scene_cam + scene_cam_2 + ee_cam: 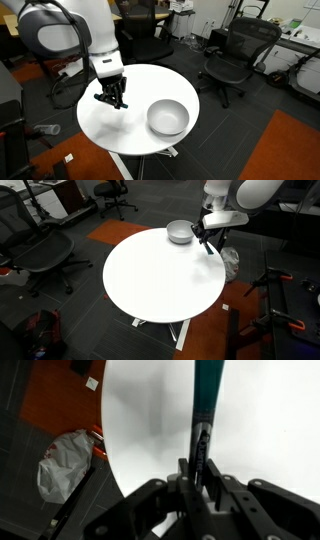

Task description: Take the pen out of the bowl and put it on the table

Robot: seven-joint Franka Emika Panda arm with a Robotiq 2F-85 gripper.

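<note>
Pen's clear of the bowl, clamped in the pincer over the white desk!

Wrist view: the pen (207, 400) is a slim teal stick with a dark end, and that dark end is pinched in the pincer (200, 472), jaws drawn narrow around it, the teal shaft running out over the round desk (260, 430). In both exterior views the pincer (112, 97) (207, 242) hangs over the desk (130, 128) (160, 275) near the grey-white bowl (168, 117) (179, 231), apart from it. The pen's far end is cut off at the wrist frame's top; from outside it's too thin to make out, so whether it touches the desk, can't tell.
</note>
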